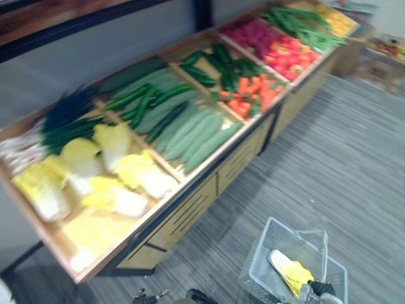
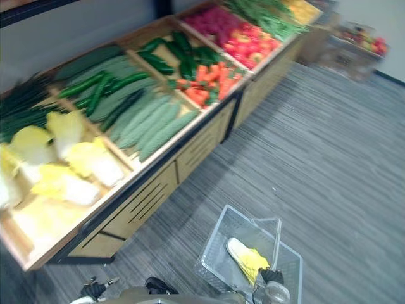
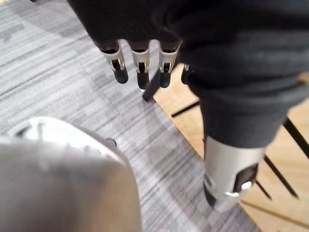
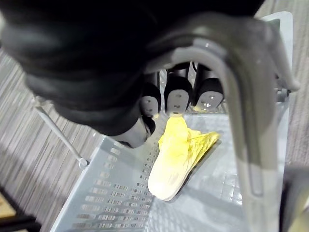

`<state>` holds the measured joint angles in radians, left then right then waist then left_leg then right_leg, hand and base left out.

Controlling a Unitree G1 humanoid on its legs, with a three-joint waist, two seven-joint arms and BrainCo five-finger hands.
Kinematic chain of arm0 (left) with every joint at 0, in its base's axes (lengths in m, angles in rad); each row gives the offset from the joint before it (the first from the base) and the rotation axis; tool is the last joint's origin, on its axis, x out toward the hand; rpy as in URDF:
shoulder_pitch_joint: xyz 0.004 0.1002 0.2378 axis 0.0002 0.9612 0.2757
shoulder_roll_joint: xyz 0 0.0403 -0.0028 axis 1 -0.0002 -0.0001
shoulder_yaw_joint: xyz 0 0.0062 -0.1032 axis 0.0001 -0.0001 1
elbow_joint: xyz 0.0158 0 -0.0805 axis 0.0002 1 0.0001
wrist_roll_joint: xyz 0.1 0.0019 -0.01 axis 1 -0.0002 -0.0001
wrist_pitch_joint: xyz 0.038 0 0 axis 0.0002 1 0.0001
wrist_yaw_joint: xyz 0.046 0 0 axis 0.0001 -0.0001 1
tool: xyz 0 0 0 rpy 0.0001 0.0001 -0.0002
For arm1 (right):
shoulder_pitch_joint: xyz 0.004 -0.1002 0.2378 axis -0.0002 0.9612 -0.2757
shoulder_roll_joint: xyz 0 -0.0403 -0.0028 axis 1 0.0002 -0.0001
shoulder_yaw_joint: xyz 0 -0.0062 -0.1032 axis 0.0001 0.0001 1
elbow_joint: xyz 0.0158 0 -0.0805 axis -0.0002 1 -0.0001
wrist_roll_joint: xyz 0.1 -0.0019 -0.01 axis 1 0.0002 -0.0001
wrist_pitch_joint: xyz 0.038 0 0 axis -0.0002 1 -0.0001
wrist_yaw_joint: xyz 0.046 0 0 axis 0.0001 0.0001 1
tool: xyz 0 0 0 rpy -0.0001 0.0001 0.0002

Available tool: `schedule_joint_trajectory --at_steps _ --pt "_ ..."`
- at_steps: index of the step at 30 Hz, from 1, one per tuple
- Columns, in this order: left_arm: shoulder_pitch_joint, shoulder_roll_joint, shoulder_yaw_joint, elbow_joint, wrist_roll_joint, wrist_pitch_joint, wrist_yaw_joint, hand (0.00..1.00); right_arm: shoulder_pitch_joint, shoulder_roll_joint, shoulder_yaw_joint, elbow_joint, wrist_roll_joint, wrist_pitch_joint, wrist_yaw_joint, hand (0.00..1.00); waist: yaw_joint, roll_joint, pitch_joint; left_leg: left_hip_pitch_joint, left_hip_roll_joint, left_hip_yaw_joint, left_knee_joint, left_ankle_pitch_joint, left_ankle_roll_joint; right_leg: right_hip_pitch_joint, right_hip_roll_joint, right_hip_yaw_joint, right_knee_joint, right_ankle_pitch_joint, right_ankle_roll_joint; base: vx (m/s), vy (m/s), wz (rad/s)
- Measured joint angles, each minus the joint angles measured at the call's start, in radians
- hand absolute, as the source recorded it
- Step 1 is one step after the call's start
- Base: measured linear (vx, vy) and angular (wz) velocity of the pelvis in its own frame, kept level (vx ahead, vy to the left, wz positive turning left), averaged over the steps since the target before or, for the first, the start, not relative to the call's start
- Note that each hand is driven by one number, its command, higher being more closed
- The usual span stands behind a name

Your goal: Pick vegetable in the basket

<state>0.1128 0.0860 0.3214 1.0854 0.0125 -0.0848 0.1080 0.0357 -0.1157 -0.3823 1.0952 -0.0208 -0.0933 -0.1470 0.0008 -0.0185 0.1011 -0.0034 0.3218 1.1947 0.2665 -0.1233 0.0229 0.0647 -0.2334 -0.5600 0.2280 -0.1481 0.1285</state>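
Ok, cabbage [image 4: 178, 154] lies in the basket [image 4: 96, 193] just below our right hand [image 4: 176, 94], which is curled round the handle [image 4: 241, 96]. We should carry it level. Left hand [image 3: 140, 63] hangs straight-fingered and empty, with the stand [image 3: 193, 116] just past it.

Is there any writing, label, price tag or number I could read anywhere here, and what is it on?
None readable. The wooden stand, its vegetables, the basket and the cabbage in it show no words, labels or numbers.
The far shelf is too blurred to tell.
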Motion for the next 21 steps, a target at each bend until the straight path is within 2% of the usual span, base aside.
schedule_joint_trajectory --at_steps 2,3,5,7,8,9,10,11,12,13,14,15,17,19,21 --pt "-0.002 -0.003 0.001 0.000 0.001 0.000 0.000 0.00 0.019 -0.003 0.000 -0.006 0.000 0.000 -0.005 1.00 -0.012 0.011 -0.007 0.015 0.041 0.022 0.043 0.002 -0.004 0.018 0.033 0.016 -0.057 0.000 0.000 0.02 -0.265 -0.76" --pt "-0.004 -0.005 0.000 -0.002 0.001 0.000 0.001 0.00 0.050 -0.005 0.005 -0.025 -0.001 -0.001 -0.006 1.00 -0.028 0.015 -0.009 0.028 0.092 0.030 0.108 0.003 -0.005 0.040 0.062 0.027 -0.103 0.000 0.000 0.01 -0.226 -0.70" --pt "-0.003 -0.009 0.000 -0.003 0.001 0.000 0.002 0.00 0.077 -0.013 0.014 -0.031 -0.004 -0.004 -0.003 1.00 -0.025 0.021 -0.007 0.063 0.145 0.024 0.185 0.012 -0.018 0.045 0.083 0.079 -0.123 0.000 0.000 -0.04 -0.151 -1.09" --pt "0.007 -0.011 0.001 -0.007 0.000 -0.002 0.003 0.00 0.076 -0.031 0.041 -0.032 -0.012 -0.008 0.000 1.00 -0.021 0.024 -0.006 0.060 0.169 -0.142 0.275 0.062 -0.026 0.046 0.082 0.170 -0.128 -0.002 -0.011 -0.06 -0.090 -1.42" --pt "0.012 -0.013 0.003 -0.013 -0.003 -0.011 0.005 0.00 0.058 -0.031 0.043 -0.035 -0.012 -0.015 0.000 1.00 -0.006 0.011 0.004 -0.001 0.141 -0.338 0.325 0.061 -0.047 0.042 0.059 0.242 -0.131 -0.004 -0.026 -0.03 -0.013 -1.27" --pt "0.011 -0.016 0.003 -0.012 -0.006 -0.016 0.006 0.00 0.051 -0.040 0.043 -0.035 -0.012 -0.019 -0.002 1.00 -0.003 0.011 0.005 -0.021 0.077 -0.463 0.288 0.016 -0.089 0.033 0.040 0.285 -0.130 -0.005 -0.028 -0.06 0.096 -1.70" --pt "0.014 -0.031 0.002 -0.012 -0.009 -0.024 0.007 0.00 0.039 -0.059 0.044 -0.022 -0.012 -0.021 -0.001 1.00 0.011 0.017 0.008 -0.042 -0.051 -0.677 0.176 -0.050 -0.124 0.001 0.010 0.360 -0.120 -0.004 -0.028 -0.06 0.211 -1.64" --pt "0.016 -0.039 0.001 -0.011 -0.010 -0.028 0.008 0.00 0.033 -0.062 0.041 -0.018 -0.011 -0.022 -0.001 1.00 0.020 0.025 0.012 -0.040 -0.141 -0.828 0.049 -0.060 -0.126 -0.015 0.002 0.413 -0.119 -0.001 -0.023 -0.05 0.237 -1.60" --pt "0.022 -0.045 0.001 -0.011 -0.010 -0.029 0.008 0.00 0.035 -0.062 0.035 -0.015 -0.010 -0.022 -0.001 1.00 0.025 0.035 0.011 -0.024 -0.168 -0.888 -0.025 -0.033 -0.122 -0.021 0.009 0.435 -0.119 0.003 -0.016 0.02 0.310 -1.37" --pt "0.035 -0.052 0.001 -0.009 -0.010 -0.031 0.006 0.00 0.040 -0.059 0.030 -0.012 -0.009 -0.022 0.001 1.00 0.029 0.055 0.013 -0.008 -0.174 -0.958 -0.088 0.005 -0.138 -0.023 0.043 0.464 -0.126 0.009 -0.004 0.07 0.260 -0.97" --pt "0.037 -0.035 0.001 -0.011 -0.010 -0.029 0.004 0.00 0.048 -0.037 0.027 0.000 -0.008 -0.024 0.004 1.00 0.025 0.046 0.011 0.003 -0.191 -0.986 -0.090 -0.004 -0.149 -0.020 0.036 0.477 -0.147 0.021 0.013 0.07 0.235 -0.81" --pt "0.036 -0.028 0.000 -0.012 -0.010 -0.033 0.004 0.00 0.049 -0.024 0.025 0.007 -0.007 -0.024 0.004 1.00 0.024 0.021 0.016 0.001 -0.202 -0.992 -0.088 -0.004 -0.149 -0.023 0.026 0.477 -0.157 0.030 0.013 0.03 0.092 -0.37" --pt "0.029 0.000 0.000 -0.007 -0.010 -0.034 0.004 0.00 0.053 -0.008 0.016 0.025 0.000 -0.023 0.005 1.00 0.018 -0.009 0.022 -0.003 -0.213 -0.986 -0.091 -0.004 -0.148 -0.029 0.012 0.486 -0.167 0.038 0.017 -0.03 0.079 -0.17" --pt "0.030 0.006 0.000 -0.003 -0.010 -0.034 0.004 0.00 0.061 -0.003 -0.006 0.024 0.001 -0.023 0.005 1.00 0.012 -0.015 0.020 0.003 -0.220 -0.985 -0.102 -0.006 -0.144 -0.029 0.011 0.486 -0.178 0.047 0.019 -0.06 0.057 -0.08" --pt "0.028 -0.006 0.000 0.017 -0.009 -0.035 0.002 0.00 0.068 -0.017 -0.035 0.023 0.002 -0.027 0.005 1.00 0.001 0.001 0.014 0.030 -0.225 -0.993 -0.152 0.003 -0.132 -0.031 0.013 0.485 -0.177 0.052 0.027 -0.07 -0.005 -0.05"
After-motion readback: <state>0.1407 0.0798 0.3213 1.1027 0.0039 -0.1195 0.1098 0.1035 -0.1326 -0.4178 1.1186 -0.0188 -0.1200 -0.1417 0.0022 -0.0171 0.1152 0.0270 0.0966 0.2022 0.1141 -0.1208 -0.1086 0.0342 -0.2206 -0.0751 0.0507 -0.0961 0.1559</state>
